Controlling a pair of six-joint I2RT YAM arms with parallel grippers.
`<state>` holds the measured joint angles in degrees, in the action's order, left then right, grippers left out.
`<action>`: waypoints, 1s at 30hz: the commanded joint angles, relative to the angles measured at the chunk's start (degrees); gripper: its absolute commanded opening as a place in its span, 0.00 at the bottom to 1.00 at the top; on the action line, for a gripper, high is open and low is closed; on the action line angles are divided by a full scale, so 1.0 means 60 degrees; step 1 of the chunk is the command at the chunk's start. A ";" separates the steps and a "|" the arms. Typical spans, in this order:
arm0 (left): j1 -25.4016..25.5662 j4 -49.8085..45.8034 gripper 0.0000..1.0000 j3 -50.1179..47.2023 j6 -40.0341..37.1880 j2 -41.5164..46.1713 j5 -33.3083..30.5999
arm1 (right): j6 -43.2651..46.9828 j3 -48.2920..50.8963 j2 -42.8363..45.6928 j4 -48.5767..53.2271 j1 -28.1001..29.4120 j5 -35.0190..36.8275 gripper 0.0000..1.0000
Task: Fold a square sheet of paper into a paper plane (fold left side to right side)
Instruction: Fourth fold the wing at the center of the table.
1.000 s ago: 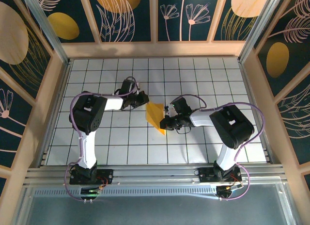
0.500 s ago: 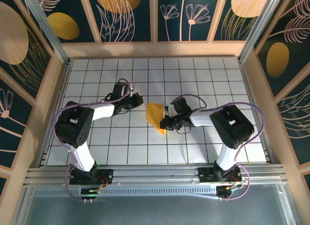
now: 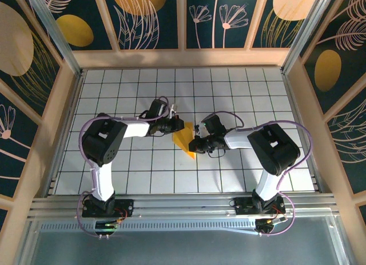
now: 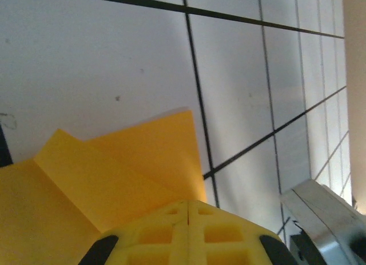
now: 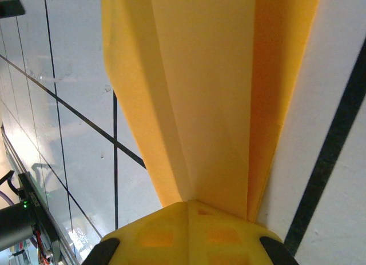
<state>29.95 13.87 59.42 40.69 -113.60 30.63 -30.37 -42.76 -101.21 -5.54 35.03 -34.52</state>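
Note:
The orange-yellow sheet of paper (image 3: 182,139) lies on the white tiles, folded into a layered wedge like a paper plane, its point toward the near right. My left gripper (image 3: 176,127) is shut, its tips down on the wedge's wide far-left part. In the left wrist view the paper (image 4: 126,162) spreads just beyond the left gripper (image 4: 187,203). My right gripper (image 3: 194,145) is shut and sits on the narrow tip. The right wrist view has the creased paper (image 5: 211,93) fanning away from the right gripper (image 5: 189,203), with nothing between the jaws.
The white tiled floor (image 3: 143,168) spreads out on all sides of the paper. Wooden walls (image 3: 63,105) close it in on three sides, and a metal rail (image 3: 183,205) runs along the near edge. A silver metal part (image 4: 320,219) shows at the left wrist view's lower right.
My left arm drew back to the left, then came right and a little toward the near side, so its shut tips now rest on the paper's far-left part. The right gripper has stayed put.

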 commanded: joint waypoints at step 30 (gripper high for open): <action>-0.0041 -0.0773 0.00 0.0029 0.0011 -0.0678 -0.1092 | -0.0753 -0.1808 -0.0473 0.0348 -0.0024 0.0639 0.00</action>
<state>30.00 11.64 61.49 40.73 -116.25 26.44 -33.41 -51.59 -101.58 -0.16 35.40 -32.53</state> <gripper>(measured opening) 0.044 0.046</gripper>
